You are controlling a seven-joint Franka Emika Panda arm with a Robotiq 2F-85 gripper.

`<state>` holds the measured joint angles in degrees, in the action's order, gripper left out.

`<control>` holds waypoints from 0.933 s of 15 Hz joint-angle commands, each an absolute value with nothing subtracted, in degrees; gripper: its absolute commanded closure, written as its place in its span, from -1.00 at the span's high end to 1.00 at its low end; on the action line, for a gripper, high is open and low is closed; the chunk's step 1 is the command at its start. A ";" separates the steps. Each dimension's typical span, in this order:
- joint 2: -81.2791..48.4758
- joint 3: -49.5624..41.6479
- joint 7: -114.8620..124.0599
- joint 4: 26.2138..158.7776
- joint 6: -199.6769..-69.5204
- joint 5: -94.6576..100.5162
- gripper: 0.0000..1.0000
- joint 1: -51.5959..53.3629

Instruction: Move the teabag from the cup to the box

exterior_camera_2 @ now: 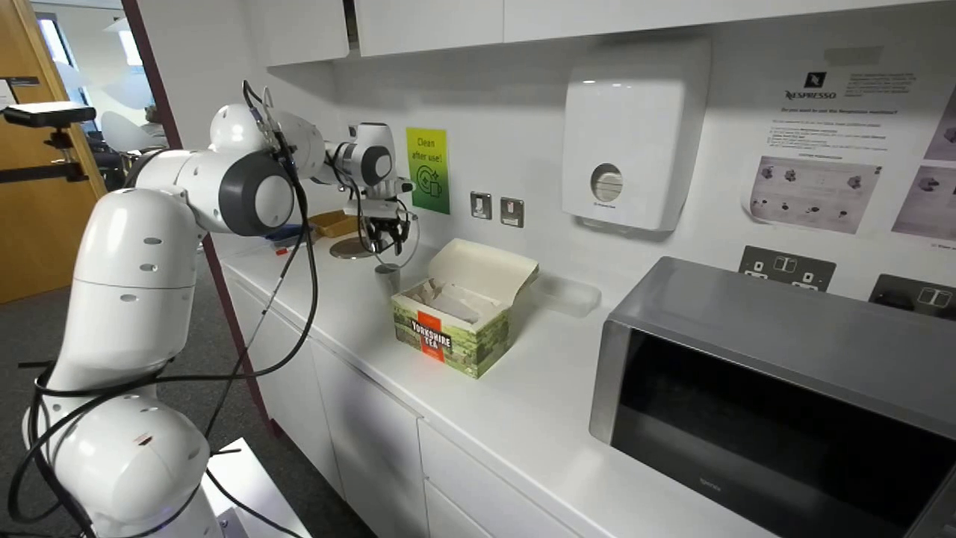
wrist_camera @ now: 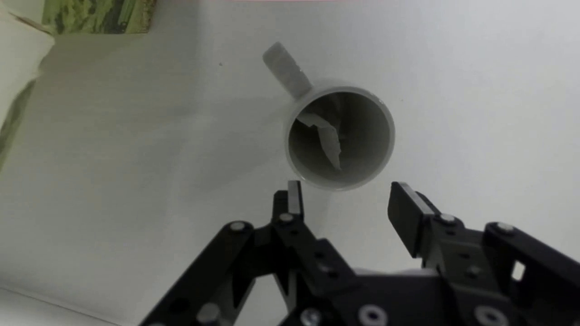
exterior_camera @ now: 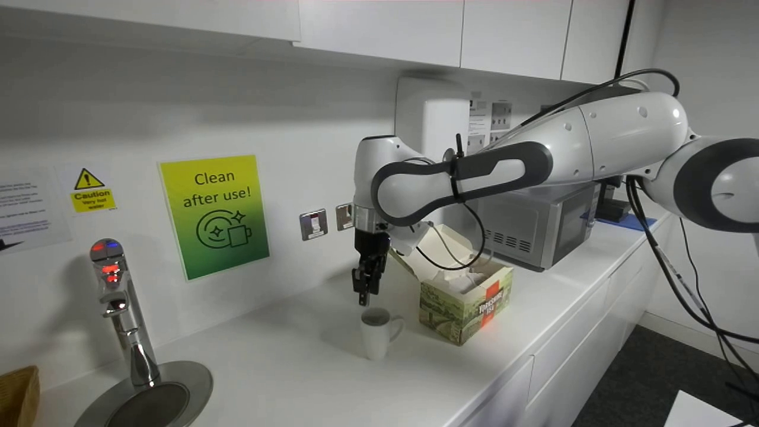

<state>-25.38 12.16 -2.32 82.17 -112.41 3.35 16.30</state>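
The white cup (exterior_camera: 375, 343) stands upright on the counter and has a handle; it also shows in an exterior view (exterior_camera_2: 386, 279) and the wrist view (wrist_camera: 369, 140). The teabag (wrist_camera: 328, 138) is a pale, folded piece inside the cup, seen only in the wrist view. The green and red tea box (exterior_camera: 462, 308) stands beside the cup with its flap up; it also shows in an exterior view (exterior_camera_2: 448, 336) and partly in the wrist view (wrist_camera: 99, 16). My gripper (wrist_camera: 346, 190) is open and empty, pointing down above the cup (exterior_camera: 364, 298).
The box's raised flap (exterior_camera_2: 485, 269) stands on the wall side. A grey microwave (exterior_camera_2: 777, 359) and a clear plastic tray (exterior_camera_2: 565, 295) are beyond the box. A tap (exterior_camera: 127, 314) with a round drain and a basket (exterior_camera: 18, 394) are on the cup's far side. Cupboards (exterior_camera: 379, 26) hang above.
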 commanded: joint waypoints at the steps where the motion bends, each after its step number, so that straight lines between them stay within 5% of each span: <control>1: -26.27 12.07 -4.02 79.76 -109.90 3.57 0.11 16.72; 14: -29.31 12.14 -4.94 78.49 -109.05 3.42 0.08 17.05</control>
